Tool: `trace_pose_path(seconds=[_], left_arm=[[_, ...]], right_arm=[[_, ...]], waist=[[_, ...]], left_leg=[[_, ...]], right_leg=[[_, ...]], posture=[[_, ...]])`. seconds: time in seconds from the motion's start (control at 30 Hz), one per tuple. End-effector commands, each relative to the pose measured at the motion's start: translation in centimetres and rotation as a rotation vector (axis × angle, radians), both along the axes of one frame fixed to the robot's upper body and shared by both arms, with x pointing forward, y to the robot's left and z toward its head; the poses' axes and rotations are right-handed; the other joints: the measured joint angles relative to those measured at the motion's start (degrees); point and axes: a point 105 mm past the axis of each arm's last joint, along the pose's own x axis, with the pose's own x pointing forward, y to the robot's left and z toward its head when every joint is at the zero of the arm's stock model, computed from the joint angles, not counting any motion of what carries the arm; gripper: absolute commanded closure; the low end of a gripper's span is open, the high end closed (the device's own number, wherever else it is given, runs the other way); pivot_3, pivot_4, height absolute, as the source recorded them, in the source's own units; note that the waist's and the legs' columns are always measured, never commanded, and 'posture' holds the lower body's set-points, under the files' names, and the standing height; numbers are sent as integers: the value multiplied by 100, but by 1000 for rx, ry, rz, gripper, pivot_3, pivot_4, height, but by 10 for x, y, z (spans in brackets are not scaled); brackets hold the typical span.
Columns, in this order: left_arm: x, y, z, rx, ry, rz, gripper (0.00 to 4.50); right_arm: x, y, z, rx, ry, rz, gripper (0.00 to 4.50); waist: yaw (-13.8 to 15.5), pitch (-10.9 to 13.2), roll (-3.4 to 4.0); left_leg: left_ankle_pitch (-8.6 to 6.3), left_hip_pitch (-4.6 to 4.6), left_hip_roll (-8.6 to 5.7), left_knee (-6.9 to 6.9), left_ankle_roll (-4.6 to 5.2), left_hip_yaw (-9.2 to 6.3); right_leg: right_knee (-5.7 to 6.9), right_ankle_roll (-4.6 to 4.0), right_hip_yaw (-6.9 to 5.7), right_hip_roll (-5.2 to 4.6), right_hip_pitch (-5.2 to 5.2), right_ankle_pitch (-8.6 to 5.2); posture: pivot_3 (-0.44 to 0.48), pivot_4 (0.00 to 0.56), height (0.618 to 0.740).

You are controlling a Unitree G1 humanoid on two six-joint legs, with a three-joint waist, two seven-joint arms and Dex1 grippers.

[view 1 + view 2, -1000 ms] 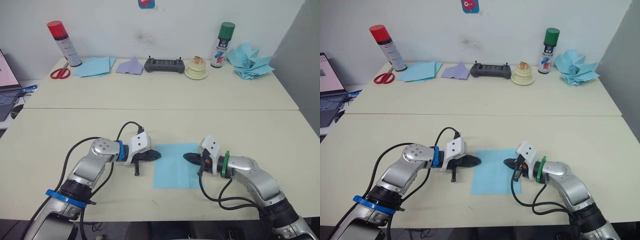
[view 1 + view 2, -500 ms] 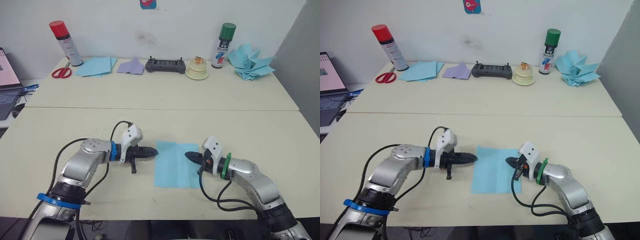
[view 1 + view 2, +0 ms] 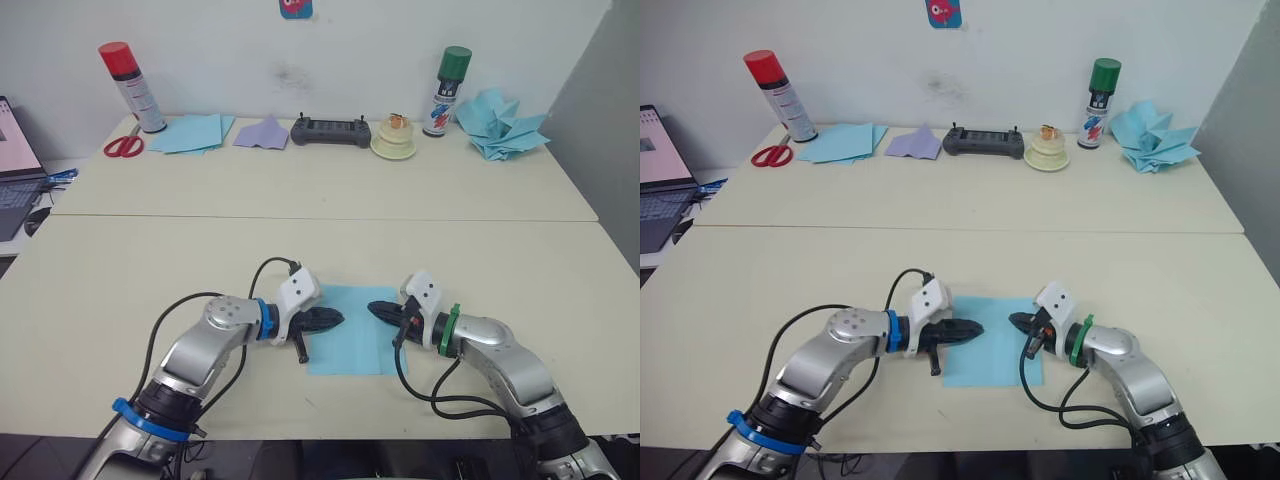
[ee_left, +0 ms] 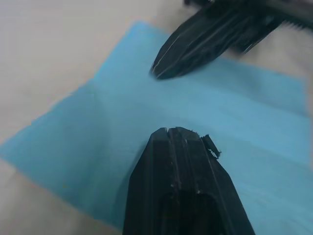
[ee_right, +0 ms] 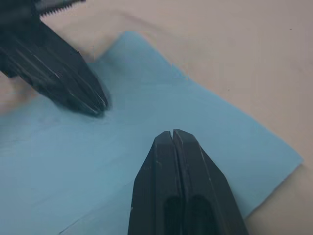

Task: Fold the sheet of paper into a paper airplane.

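Two silver-grey arms with black, ribbed end effectors

The left end effector (image 3: 335,320) is carried on a white wrist block behind a blue collar; the right end effector (image 3: 375,309) is backed by a white block and a green collar. Black cables are looped beside each forearm, and a blue band, possibly tape, is seen near the left elbow.

Matt, thin sheet of paper (image 3: 352,340) on a smooth matt table (image 3: 300,250); ribbed black plastic left gripper (image 4: 176,134).
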Motion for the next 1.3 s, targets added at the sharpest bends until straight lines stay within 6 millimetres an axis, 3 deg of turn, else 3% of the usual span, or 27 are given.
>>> trace_pose_path(seconds=[0.03,0.33,0.43,0.63,0.97,1.07,1.27,1.3], left_arm=[[6,3,-9,22,-19,49,4500],[-1,6,-20,55,-13,25,4500],[-1,4,-19,49,-14,23,4500],[0,0,-19,43,-9,10,4500],[2,-5,-18,37,-10,-1,4500],[1,-4,-19,40,-10,0,4500],[-1,-4,-21,43,-14,4,4500],[-1,-4,-21,45,-11,1,4500]], right_arm=[[-3,-5,-4,-15,16,-13,4479],[4,-22,17,77,-29,-139,4479],[0,-27,25,111,-24,-160,3883],[2,-33,39,177,22,-226,1761],[8,-24,41,196,57,-227,1761],[9,-23,43,143,-7,-190,2347],[6,-19,43,84,-80,-112,4475],[4,-17,41,86,-78,-104,4475]], waist=[[15,-1,1],[37,-1,1],[49,-1,2],[51,-2,3],[97,-4,7],[100,-4,7],[104,-4,7],[106,-4,7]], left_leg=[[0,1,-1,1,0,1],[0,0,-2,0,0,1],[0,0,-2,0,0,1],[0,0,-2,0,0,0],[0,-2,-5,0,0,2],[0,-2,-5,0,0,1],[0,-1,-5,-1,0,0],[0,-1,-5,0,0,0]], right_leg=[[0,0,2,0,1,0],[-1,4,3,0,3,-1],[0,3,3,0,3,0],[0,4,3,0,3,-1],[-2,4,6,0,3,-1],[-2,5,5,0,2,-1],[-3,5,5,0,3,-1],[-2,5,5,0,3,-1]], posture=[[0,150,740],[0,150,740],[0,150,740],[0,150,740],[0,150,740],[0,150,740],[0,150,740],[0,150,740]])
